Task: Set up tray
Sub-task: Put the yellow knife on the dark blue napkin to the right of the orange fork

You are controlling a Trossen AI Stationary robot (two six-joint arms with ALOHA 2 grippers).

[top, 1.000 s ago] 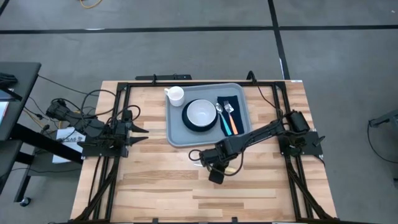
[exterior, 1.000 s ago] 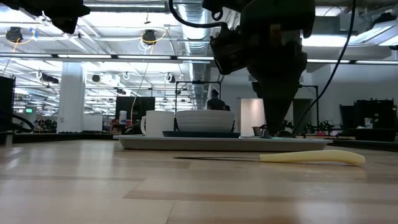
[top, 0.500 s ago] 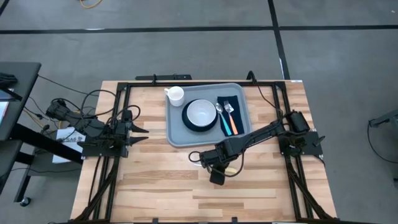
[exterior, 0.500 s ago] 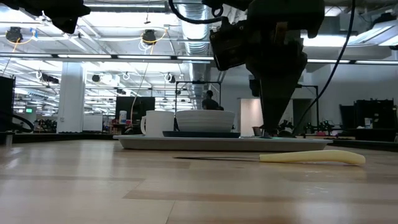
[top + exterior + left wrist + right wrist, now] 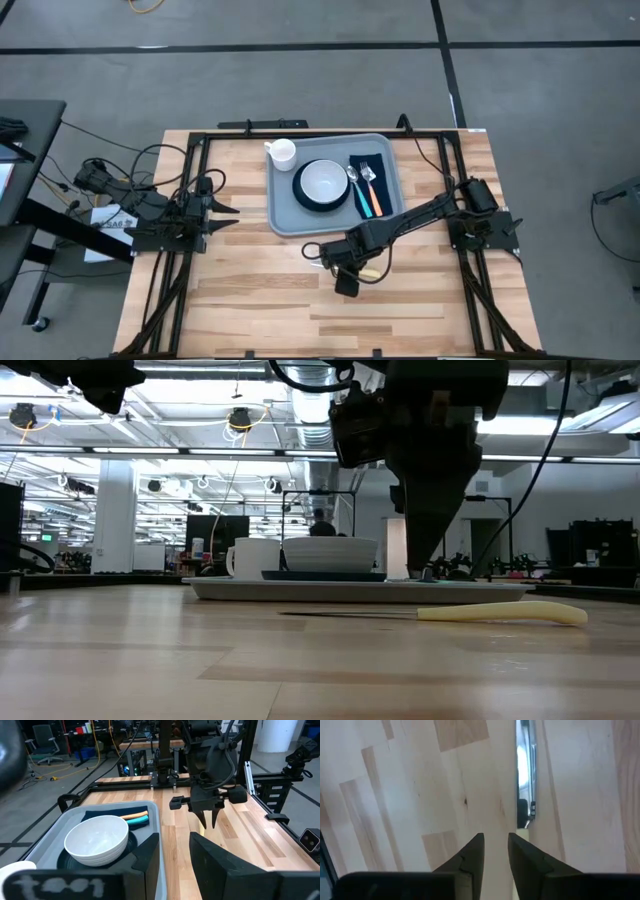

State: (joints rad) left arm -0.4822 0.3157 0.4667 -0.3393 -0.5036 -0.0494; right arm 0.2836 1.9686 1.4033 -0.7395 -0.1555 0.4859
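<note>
Left gripper (image 5: 228, 212) waits at the table's left edge, its fingers barely parted around nothing. Mid-table sits the smooth grey-blue tray (image 5: 284, 215) with a white mug (image 5: 283, 152), a glossy bowl (image 5: 323, 181) and cutlery. Right gripper (image 5: 347, 278) hovers, fingers slightly apart and holding nothing, over a cream-handled knife (image 5: 470, 614) on pale wood.

From above, the right arm (image 5: 400, 222) hides most of the knife (image 5: 500, 613); at table height, the tray (image 5: 360, 590) rim hides the cutlery on it

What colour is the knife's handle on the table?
Pale cream-yellow knife handle, lying on the wooden table; clearest in the low view.
</note>
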